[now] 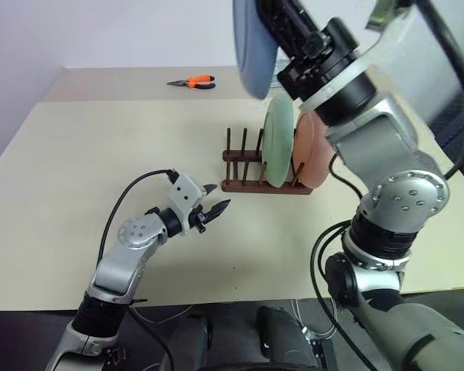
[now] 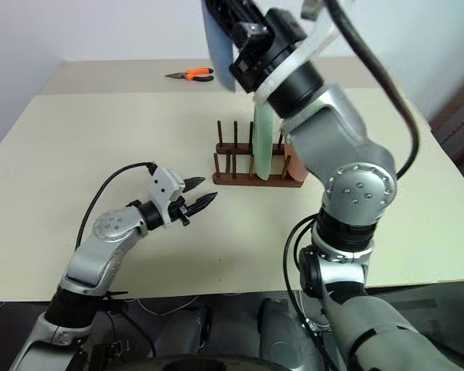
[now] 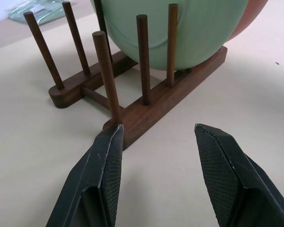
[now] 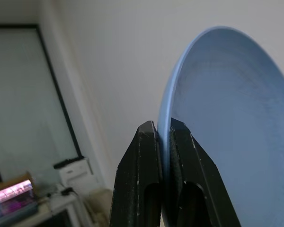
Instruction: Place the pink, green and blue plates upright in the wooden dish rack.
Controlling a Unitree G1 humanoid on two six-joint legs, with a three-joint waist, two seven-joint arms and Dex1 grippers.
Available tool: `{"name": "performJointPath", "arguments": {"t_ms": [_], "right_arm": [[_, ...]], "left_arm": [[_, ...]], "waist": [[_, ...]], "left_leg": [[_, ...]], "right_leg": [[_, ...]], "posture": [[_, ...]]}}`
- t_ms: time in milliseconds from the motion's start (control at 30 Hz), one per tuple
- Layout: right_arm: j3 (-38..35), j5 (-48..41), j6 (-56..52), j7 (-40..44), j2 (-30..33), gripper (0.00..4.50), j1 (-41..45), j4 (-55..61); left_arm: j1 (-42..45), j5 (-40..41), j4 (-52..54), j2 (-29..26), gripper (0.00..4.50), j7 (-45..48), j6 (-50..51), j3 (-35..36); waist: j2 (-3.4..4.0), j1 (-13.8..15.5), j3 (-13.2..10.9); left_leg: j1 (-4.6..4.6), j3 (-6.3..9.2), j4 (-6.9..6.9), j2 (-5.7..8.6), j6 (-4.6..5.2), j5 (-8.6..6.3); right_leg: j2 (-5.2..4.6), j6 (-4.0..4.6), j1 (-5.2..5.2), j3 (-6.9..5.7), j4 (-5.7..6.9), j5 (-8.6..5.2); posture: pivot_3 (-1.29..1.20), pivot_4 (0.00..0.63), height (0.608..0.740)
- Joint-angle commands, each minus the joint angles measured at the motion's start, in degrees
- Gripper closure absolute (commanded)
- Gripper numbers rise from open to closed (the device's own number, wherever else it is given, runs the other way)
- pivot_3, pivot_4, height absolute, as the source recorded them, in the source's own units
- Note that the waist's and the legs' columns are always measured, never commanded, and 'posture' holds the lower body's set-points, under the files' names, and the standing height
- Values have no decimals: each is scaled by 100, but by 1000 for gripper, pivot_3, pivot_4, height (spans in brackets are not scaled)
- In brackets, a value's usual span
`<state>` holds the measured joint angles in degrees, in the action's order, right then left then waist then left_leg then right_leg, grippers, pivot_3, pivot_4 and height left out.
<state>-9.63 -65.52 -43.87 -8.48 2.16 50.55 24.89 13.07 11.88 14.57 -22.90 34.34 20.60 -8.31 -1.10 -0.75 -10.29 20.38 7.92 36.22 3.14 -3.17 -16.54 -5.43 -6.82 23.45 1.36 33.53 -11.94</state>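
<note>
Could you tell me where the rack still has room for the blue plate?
The wooden dish rack's peg slots left of the green plate stand bare. Its right end is crowded: green, then pink plate. The left gripper hovers just in front.

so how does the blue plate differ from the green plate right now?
The blue plate is up in the air, pinched at its rim by the shut right tool; the green plate stands upright in the wooden dish rack, next to the pink plate. Colours differ: light blue, pale mint. Both are round, shallow and look alike in size.
</note>
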Motion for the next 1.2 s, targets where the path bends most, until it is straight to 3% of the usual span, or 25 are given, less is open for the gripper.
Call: {"name": "performJointPath", "arguments": {"t_ms": [33, 533, 967, 1000, 1067, 1200], "right_arm": [[185, -89, -89, -708, -288, 4449, -107, -124], [70, -735, -82, -1608, -659, 4449, -497, -588], [85, -286, -75, -1556, -459, 4449, -463, -1337], [86, -236, -76, -1500, -425, 3779, -427, -1383], [86, -162, -71, -1407, -374, 3099, -358, -1449], [431, 574, -152, -913, 150, 1145, -191, -1422]], "left_arm": [[-26, 4, 130, -61, 2043, -42, -174, 229], [-203, -5, 121, -247, 2043, -16, -258, 483], [-208, 2, 132, -184, 2043, -48, -265, 459], [-215, 3, 141, -181, 2043, -51, -261, 459], [-228, 8, 157, -179, 2043, -57, -259, 464], [-264, 18, 184, -180, 2043, -74, -254, 465]], "waist": [[2, -22, 1], [2, -30, 2], [2, -37, 1], [2, -35, 1], [2, -36, 1], [3, -34, 1]], "left_leg": [[-1, -1, -1, -1, -1, 0], [-2, -2, 1, -2, -2, 2], [-3, -3, 1, -3, -2, 2], [-2, -3, 1, -3, -2, 2], [-2, -3, 2, -3, -2, 2], [-1, -4, 2, -3, -2, 2]], "right_leg": [[2, 0, 5, 0, 9, 0], [5, -1, 17, 0, 40, -1], [7, -1, 20, 0, 44, -1], [7, -1, 20, 0, 44, -1], [7, -1, 20, 0, 44, -1], [7, -1, 20, 0, 44, -1]], "posture": [[0, 150, 740], [0, 150, 740], [0, 150, 740], [0, 150, 740], [0, 150, 740], [0, 150, 740]]}}
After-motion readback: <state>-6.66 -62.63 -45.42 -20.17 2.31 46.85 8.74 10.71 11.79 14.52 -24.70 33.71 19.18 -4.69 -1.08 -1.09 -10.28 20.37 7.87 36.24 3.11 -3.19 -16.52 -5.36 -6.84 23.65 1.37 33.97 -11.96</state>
